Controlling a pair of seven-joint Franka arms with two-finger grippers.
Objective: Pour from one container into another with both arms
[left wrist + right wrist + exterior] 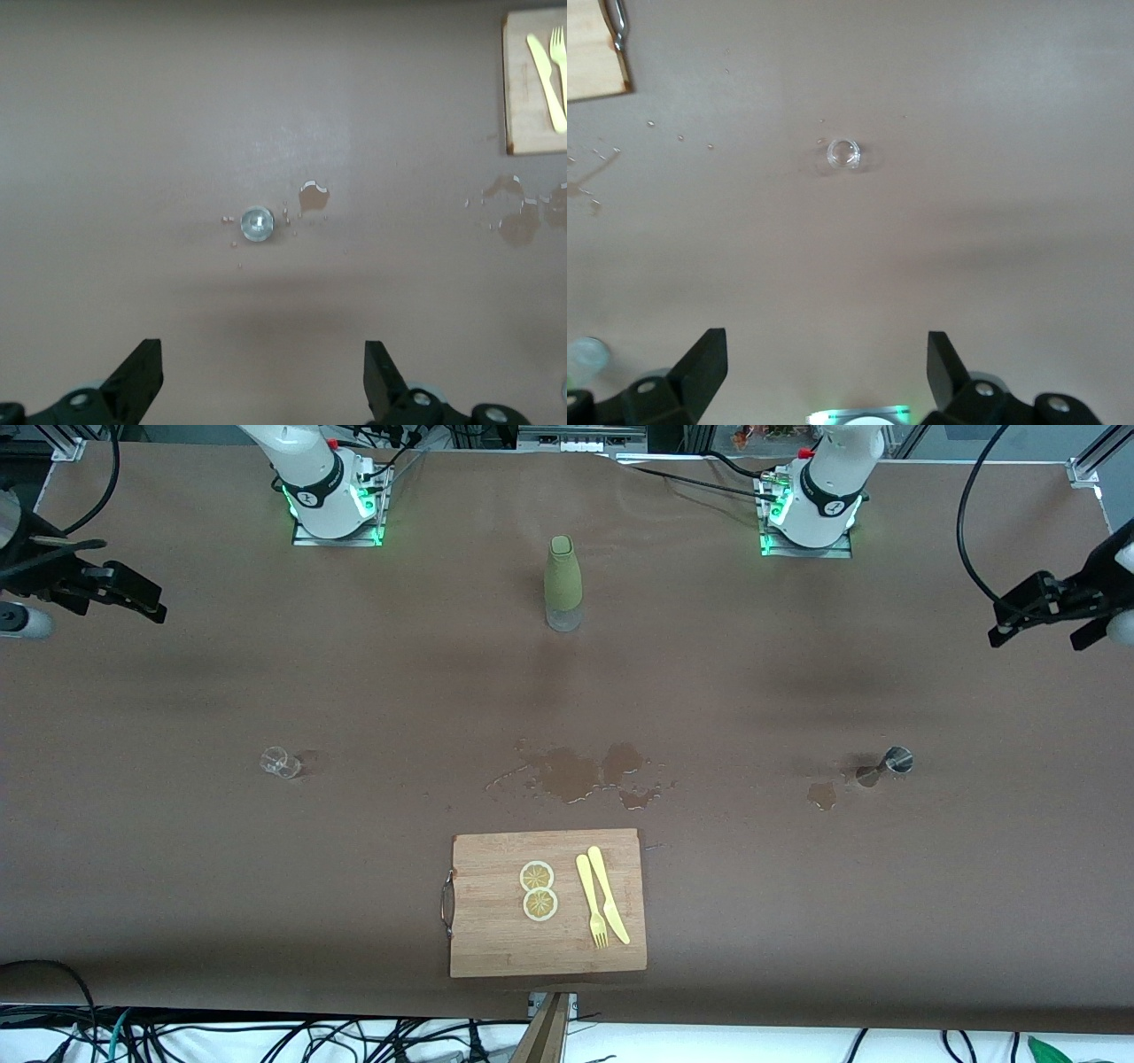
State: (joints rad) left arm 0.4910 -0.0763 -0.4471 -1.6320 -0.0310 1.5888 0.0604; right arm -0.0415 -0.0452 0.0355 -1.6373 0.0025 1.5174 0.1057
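Observation:
A clear small glass stands on the brown table toward the right arm's end. A small metal cup stands toward the left arm's end. A green sleeved bottle stands upright between the two arm bases. My right gripper hangs open and empty high over the table's edge at the right arm's end. At the other end my left gripper is likewise raised, open and holding nothing. Neither gripper touches a container.
Wet puddles lie mid-table, and a smaller puddle lies beside the metal cup. A wooden cutting board near the front edge carries two lemon slices, a yellow fork and a yellow knife.

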